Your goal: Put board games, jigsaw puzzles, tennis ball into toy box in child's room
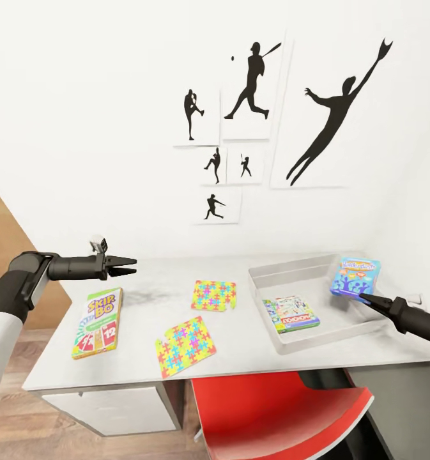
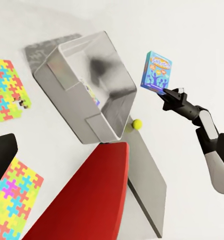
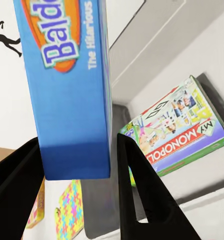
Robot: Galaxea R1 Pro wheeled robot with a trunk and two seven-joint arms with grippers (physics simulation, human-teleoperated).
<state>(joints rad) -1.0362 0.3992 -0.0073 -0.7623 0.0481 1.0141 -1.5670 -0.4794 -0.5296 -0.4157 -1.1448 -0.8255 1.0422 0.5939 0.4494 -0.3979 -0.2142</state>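
Holding the blue board game (image 1: 355,276) upright in the right claw (image 1: 363,298), pinched at its lower edge, above the toy box's (image 1: 266,278) right rim; left claw (image 1: 129,265) open, idle far left.

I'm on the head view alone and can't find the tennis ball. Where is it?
Observer: In the left wrist view, the tennis ball lies on the table, just outside a corner of the toy box.
Operator: How is the right pincer holding the blue game?
Observer: In the right wrist view, the blue game sits upright between both fingers of the right pincer. The Monopoly box lies in the toy box beyond.
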